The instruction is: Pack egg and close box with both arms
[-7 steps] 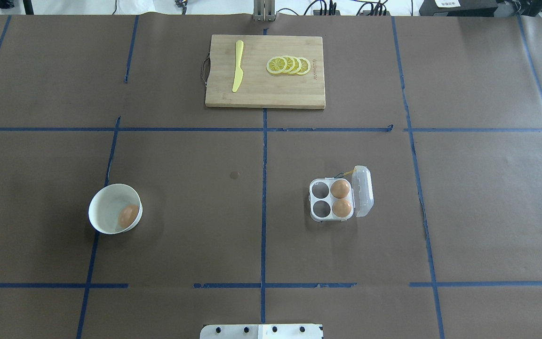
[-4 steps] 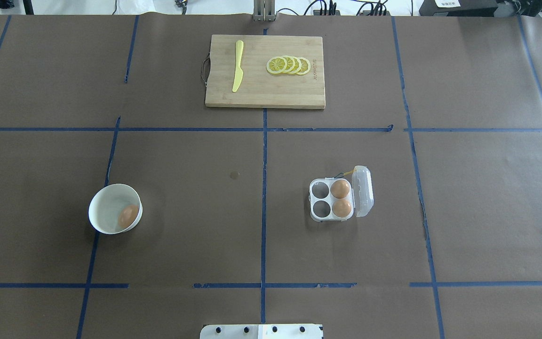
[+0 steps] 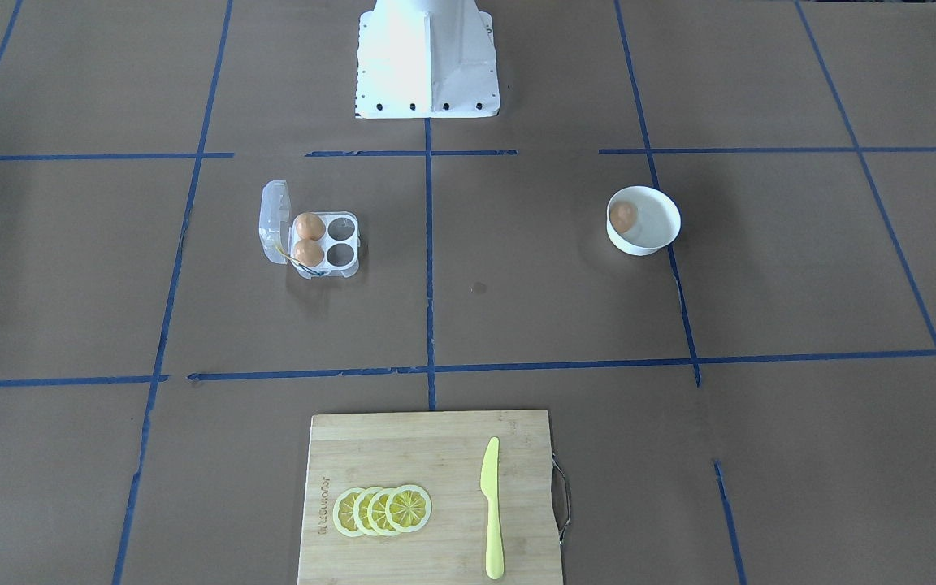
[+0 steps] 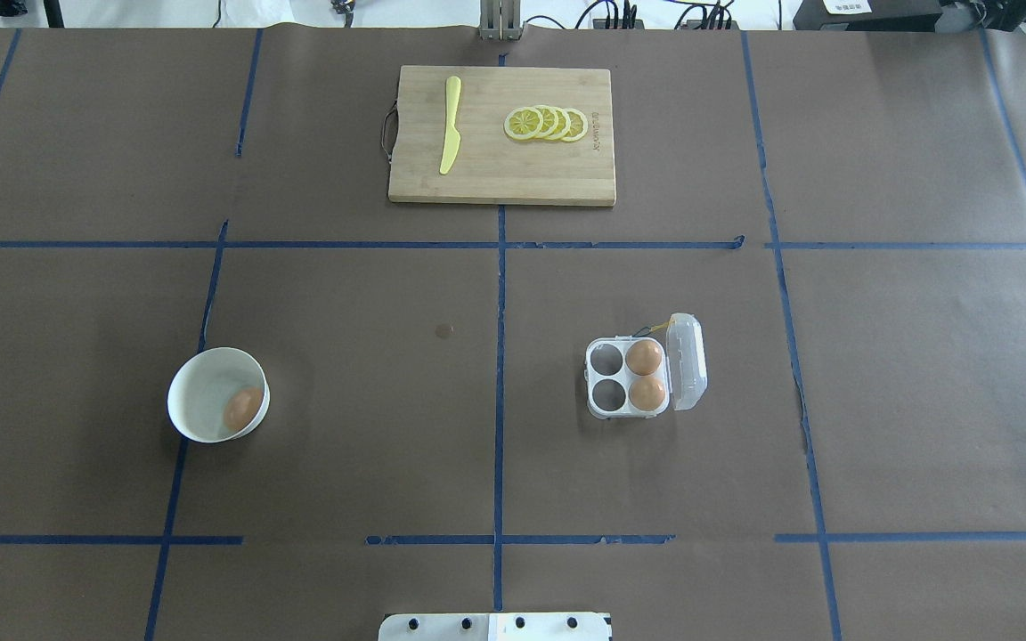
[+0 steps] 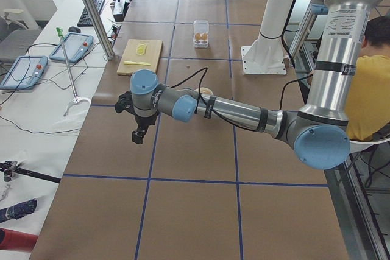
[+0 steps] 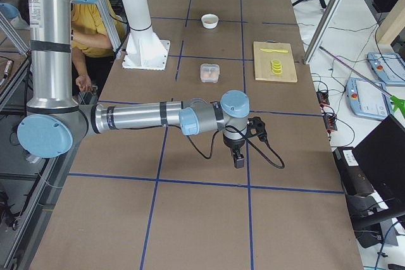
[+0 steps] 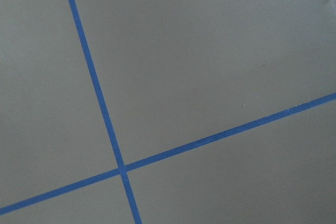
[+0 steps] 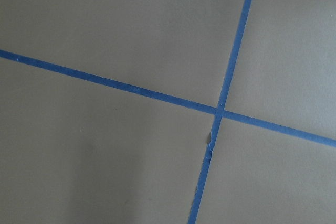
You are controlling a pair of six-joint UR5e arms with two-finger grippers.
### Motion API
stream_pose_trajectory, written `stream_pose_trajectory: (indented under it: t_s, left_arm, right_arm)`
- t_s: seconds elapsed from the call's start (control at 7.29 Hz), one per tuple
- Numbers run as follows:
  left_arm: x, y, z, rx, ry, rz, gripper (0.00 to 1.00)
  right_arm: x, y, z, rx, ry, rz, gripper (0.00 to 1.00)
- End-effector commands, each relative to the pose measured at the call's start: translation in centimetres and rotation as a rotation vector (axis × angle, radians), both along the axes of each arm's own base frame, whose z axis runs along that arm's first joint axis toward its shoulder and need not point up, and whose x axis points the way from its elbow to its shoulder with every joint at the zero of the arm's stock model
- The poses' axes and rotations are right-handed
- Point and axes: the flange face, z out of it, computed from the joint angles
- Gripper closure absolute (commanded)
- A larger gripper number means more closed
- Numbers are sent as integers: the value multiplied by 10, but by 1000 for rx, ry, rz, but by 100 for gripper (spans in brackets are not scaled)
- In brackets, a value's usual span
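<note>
The egg (image 4: 243, 408) lies in a white bowl (image 4: 197, 392) at the table's left; it also shows in the front-facing view (image 3: 623, 214). The clear box (image 4: 606, 376) stands open at the right of centre, its lid (image 4: 688, 361) folded out to the right. Two more eggs (image 4: 646, 357) fill its right-hand cells and the two left-hand cells are empty. The left gripper (image 5: 139, 135) hangs over bare table far out to the left. The right gripper (image 6: 239, 159) hangs over bare table far out to the right. I cannot tell whether either is open. Both wrist views show only table and tape.
A wooden cutting board (image 4: 501, 174) with a yellow knife (image 4: 450, 125) and lemon slices (image 4: 547, 123) lies at the far middle. The white pedestal (image 3: 427, 57) stands at the robot's edge. Blue tape lines cross the brown table.
</note>
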Motion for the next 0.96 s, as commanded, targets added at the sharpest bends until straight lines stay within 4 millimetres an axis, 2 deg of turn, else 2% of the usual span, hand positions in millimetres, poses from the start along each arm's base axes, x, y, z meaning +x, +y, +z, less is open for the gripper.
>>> stream_pose_trajectory:
  t_s: [0.0, 0.14, 0.27, 0.55, 0.69, 0.82]
  left_arm:
    - [1, -5, -25, 133, 15, -1, 0]
    - [0, -7, -44, 330, 37, -8, 0]
    - [4, -13, -35, 374, 78, -37, 0]
    - [10, 4, -50, 387, 168, -118, 0]
    - [55, 38, -48, 438, 244, -39, 0]
    - [105, 52, -58, 296, 328, -37, 0]
  right_arm:
    - [2, 3, -5, 6, -2, 7, 0]
    - [2, 3, -3, 2, -1, 7, 0]
    - [2, 4, -3, 3, -3, 5, 0]
    - [2, 4, -2, 1, -4, 4, 0]
    - [2, 4, -3, 7, -8, 4, 0]
    - [2, 4, -1, 4, -12, 4, 0]
